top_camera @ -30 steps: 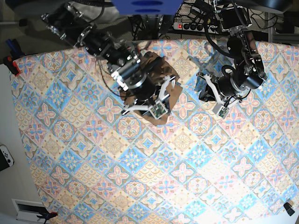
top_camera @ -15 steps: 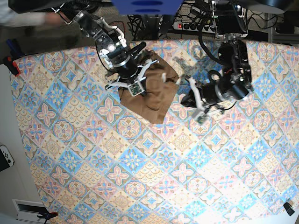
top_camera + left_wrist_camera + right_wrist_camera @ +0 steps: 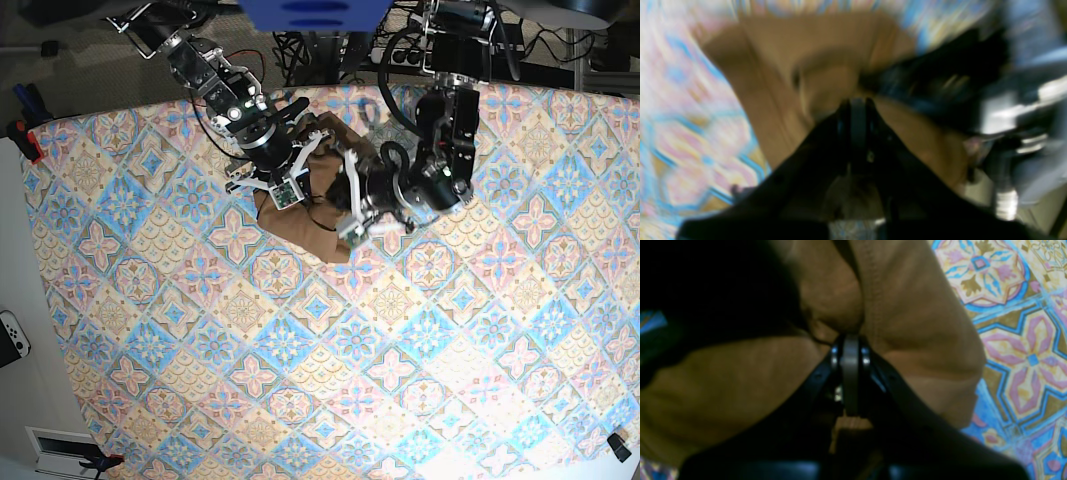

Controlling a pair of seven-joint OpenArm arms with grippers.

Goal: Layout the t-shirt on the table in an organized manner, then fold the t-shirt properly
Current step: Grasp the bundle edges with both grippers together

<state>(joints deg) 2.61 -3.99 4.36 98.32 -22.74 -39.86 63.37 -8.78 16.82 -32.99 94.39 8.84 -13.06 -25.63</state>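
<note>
Wide worktop [image 3: 330, 370], draped in a pastel cloth of blue, pink and cream diamonds with floral medallions, filling nearly the whole base view. Broad open stretch across the centre, lower half and right of that frame; bare strip of pale floor past the left edge, with a small white-and-black device [image 3: 12, 338] at the far left. Cloth edge running along the top, with black cables and a power strip [image 3: 410, 55] just beyond it at upper centre.

Tan-brown t-shirt [image 3: 318, 222] bunched into a small crumpled heap in the upper-centre of the base view, well clear of the worktop's left, right and lower edges. Soft matte fabric with rounded folds and a stitched hem line, plain to see in the right wrist view [image 3: 907, 316]; blurred by motion in the left wrist view [image 3: 826, 56].

Both arms crowded over the heap, very close together, little spare room between them. Right end effector [image 3: 850, 343] at the heap's upper left in the base view [image 3: 290, 180], black fingers pressed together and pinching a fold of the t-shirt. Left end effector [image 3: 857, 103] at the heap's right side in the base view [image 3: 355, 205], fingers likewise pressed together against the fabric; whether cloth sits between them cannot be told through the blur.
</note>
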